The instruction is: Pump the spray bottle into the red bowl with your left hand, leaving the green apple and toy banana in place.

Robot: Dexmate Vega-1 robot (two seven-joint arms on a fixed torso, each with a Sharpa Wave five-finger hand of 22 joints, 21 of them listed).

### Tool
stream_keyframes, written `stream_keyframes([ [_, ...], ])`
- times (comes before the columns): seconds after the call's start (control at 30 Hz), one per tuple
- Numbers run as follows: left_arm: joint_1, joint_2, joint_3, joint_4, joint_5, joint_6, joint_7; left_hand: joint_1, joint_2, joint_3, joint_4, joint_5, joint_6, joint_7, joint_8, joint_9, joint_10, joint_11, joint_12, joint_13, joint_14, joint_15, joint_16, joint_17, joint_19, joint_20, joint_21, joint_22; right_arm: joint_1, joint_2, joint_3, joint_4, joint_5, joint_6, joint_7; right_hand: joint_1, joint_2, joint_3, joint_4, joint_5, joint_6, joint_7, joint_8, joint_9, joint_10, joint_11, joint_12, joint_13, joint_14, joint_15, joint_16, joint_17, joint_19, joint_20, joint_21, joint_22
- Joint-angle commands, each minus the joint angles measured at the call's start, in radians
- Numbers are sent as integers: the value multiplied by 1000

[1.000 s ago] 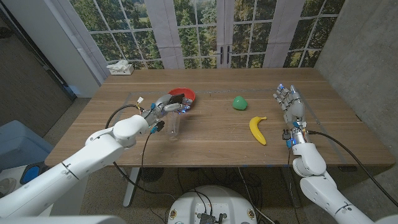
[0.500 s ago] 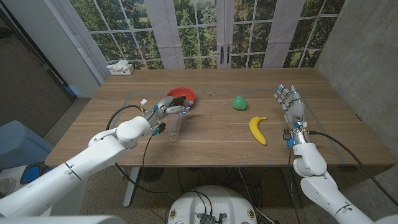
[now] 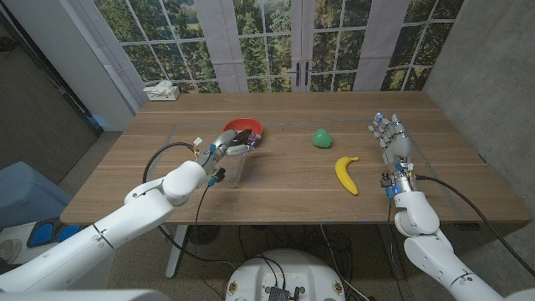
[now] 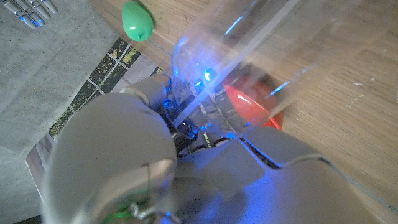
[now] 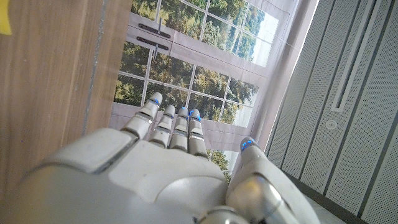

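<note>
Spray bottle (image 3: 236, 170), clear plastic and see-through, is seen left of centre in the head view, standing on the wooden table (image 3: 284, 188) with its top gripped by the left hand (image 3: 227, 145). Just behind that hand, the red bowl (image 3: 247, 127) is seen as a round glossy dish, partly covered by the fingers. In the left wrist view the bottle (image 4: 249, 50) appears as a blurred transparent cylinder crossing the frame above the pale, smooth hand (image 4: 186, 168), and blue lights glow through the plastic; the bowl (image 4: 252, 109) shows as a red patch behind it. The green apple (image 3: 321, 138), matte and rounded, is placed right of centre in the head view and appears at the upper left of the left wrist view (image 4: 137, 20). The toy banana (image 3: 346, 174), a yellow curved piece, lies just right of and below the apple, apart from it. At the right side the right hand (image 3: 389, 138) is held released, fingers straight and close together, grasping nothing; its grey jointed fingers (image 5: 177, 127) are shown against tall windows in the right wrist view.
</note>
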Motion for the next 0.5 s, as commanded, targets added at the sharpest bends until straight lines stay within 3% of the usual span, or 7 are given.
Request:
stream_keyframes([
  [0.03, 77, -51, -10, 32, 80, -114, 93, -6, 1, -20, -2, -23, -61, -13, -12, 0, -35, 4, -22, -6, -33, -138, -24, -8, -10, -1, -11, 4, 10, -1, -5, -8, -26, 2, -4, 2, 26, -2, -2, 2, 8, -6, 3, 2, 4, 0, 1, 2, 2, 7, -1, 1, 8, -1, -1, 4],
  [0.17, 96, -65, -12, 41, 99, -125, 110, -15, -2, -42, -1, -37, -109, -22, -13, -1, -66, 2, -40, -13, -62, -134, -37, -12, -14, 0, -22, 3, 11, -6, -3, -20, -42, -3, -13, 2, 26, -2, -3, 2, 8, -6, 3, 2, 5, -3, 1, 2, 2, 7, -1, 1, 8, -1, -1, 4],
  [0.5, 120, -73, -10, 53, 194, -140, 150, -11, -8, -73, -7, -45, -124, -34, -3, -2, -135, 11, -74, -24, -124, -120, -66, -21, -24, -1, -45, 2, 13, -8, -2, -34, -60, -19, -30, 1, 25, -2, -3, 2, 8, -6, 3, 2, 4, -1, 1, 2, 5, 7, 0, 1, 8, 0, 0, 4],
])
